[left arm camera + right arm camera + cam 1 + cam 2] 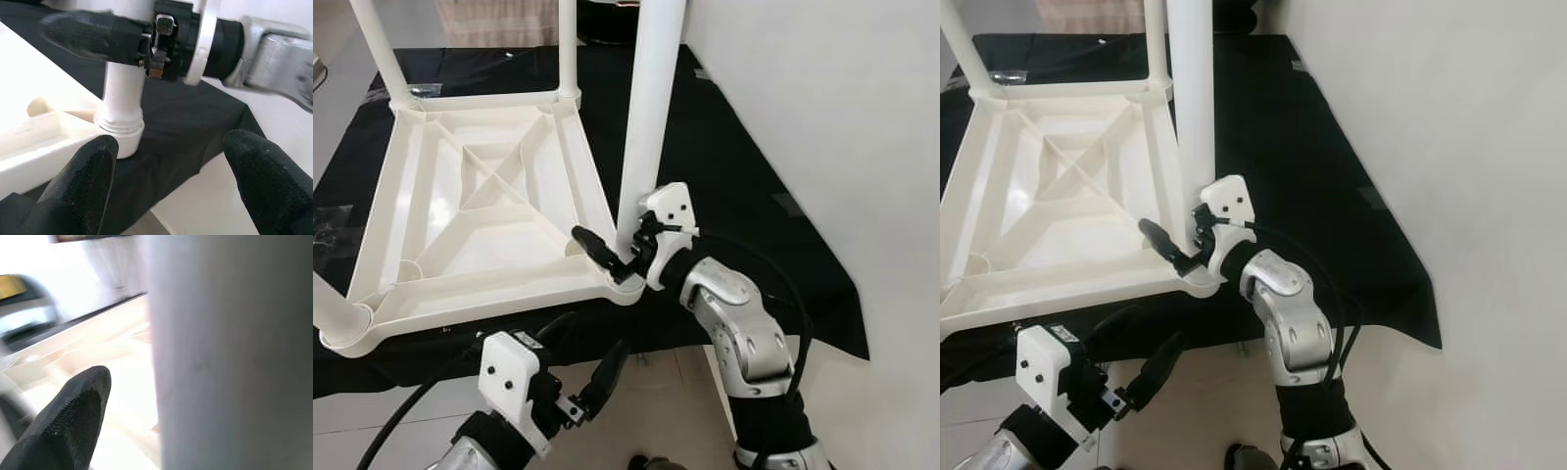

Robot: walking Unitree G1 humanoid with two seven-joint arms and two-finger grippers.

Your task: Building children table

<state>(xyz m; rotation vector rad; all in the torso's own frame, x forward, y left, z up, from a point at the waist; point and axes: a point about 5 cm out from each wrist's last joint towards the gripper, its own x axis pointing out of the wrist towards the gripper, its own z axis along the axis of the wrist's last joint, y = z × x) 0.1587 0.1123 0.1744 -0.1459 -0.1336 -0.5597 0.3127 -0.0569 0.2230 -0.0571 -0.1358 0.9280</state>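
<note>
Now the white plastic tube leg (648,108) is beside the open right tool (625,257) at the corner socket of the upturned white plastic kids' table (480,186) on black cloth (744,186); left tool (592,387) hangs released below. Risk: leg tilted, socket could be jammed w/ off-axis push.

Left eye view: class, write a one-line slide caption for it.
Right end effector is open beside a white table leg at the corner socket of an upturned white children's table on black cloth; left end effector waits open below.

Right hand (625,257) open — left hand (589,370) spread, lower.
</note>
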